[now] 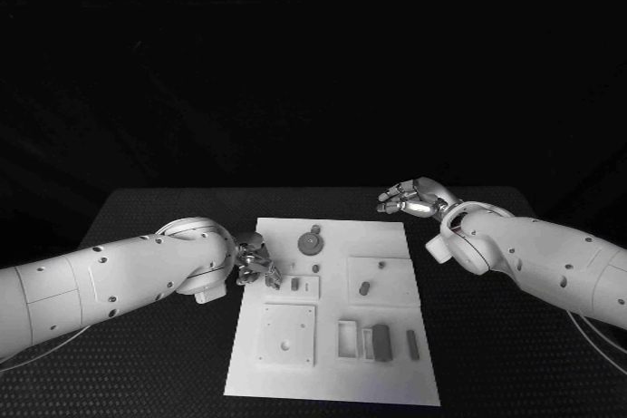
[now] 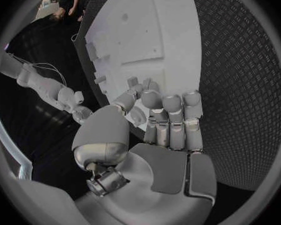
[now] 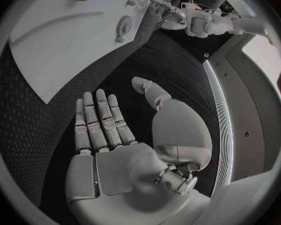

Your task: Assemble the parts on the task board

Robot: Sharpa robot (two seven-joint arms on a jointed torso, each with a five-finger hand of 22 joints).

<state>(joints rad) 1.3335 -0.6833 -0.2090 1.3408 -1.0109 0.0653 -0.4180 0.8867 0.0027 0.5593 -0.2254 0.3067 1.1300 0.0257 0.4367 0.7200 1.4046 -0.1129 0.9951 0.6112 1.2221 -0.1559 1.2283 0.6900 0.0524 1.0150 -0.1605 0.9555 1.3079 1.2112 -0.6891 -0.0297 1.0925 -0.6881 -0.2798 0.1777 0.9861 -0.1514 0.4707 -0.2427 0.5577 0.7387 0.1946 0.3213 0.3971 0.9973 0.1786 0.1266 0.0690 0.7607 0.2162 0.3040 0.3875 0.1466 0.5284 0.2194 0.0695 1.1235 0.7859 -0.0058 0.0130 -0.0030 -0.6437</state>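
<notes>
Item: white rectangular task board (image 1: pixel 333 382), flat at the middle of the black textured surface (image 1: pixel 157 209). Contents: a round grey disc-shaped part (image 1: pixel 311 243) near the board's far edge; a small grey peg (image 1: pixel 364 288) on a raised square pad right of board centre; small grey blocks (image 1: pixel 296 283) close to the board's left edge; a square plate with a hole (image 1: pixel 287 335) at the near left; narrow grey bars (image 1: pixel 383 342) lying loose at the near right. Progress, as judged: early; several parts lie loose, and most seating appears left to do. Left robot hand (image 1: pixel 255 266): at the board's left edge, fingers curled together over the small blocks; whether it pinches one cannot be told. Right robot hand (image 1: pixel 411 199): off the board, beyond its far right corner, above the surface, fingers extended and apart, holding nothing.
</notes>
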